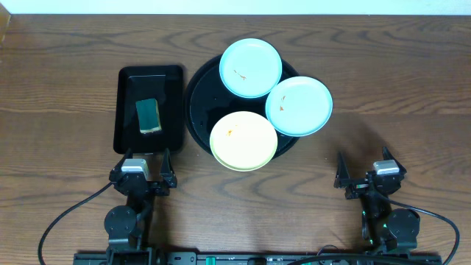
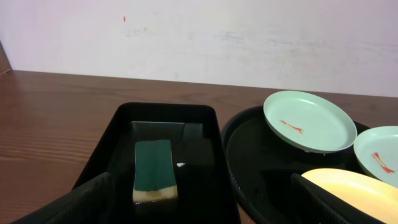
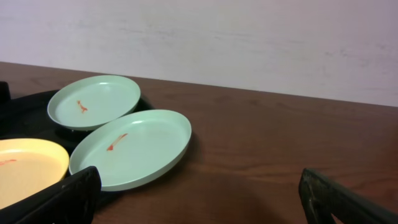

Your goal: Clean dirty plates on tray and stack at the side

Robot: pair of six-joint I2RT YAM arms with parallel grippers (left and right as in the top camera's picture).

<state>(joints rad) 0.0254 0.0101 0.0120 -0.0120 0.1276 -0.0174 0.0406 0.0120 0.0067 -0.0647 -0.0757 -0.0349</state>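
1. Brown wood table [image 1: 66, 73], pale wall at the back in both wrist views.
2. Mid-table sits the round black tray [image 1: 200, 96] w/ all 3 plates on it: far mint plate [image 1: 250, 68], right mint plate [image 1: 298, 106], and yellow plate [image 1: 243, 140] nearest me. The right mint and yellow ones hang over the rim. Each shows an orange smear, so none looks cleaned yet.
3. Just left of it lies the rectangular tray [image 1: 126, 110] w/ the sponge [image 1: 149, 116] inside, green side up. Prob. parked there so my left arm reaches it first.
4. My left gripper [image 1: 146, 158] hangs at the near end of that tray, jaws spread wide, holding nothing.
5. My right gripper [image 1: 363, 158] is over bare table right of the plates, also wide and empty. I guess that side is for steadying a plate and for the stack.
6. Judgement: task is at the very start; next, left takes the sponge. Overhanging plates could tip if pressed at the edge.
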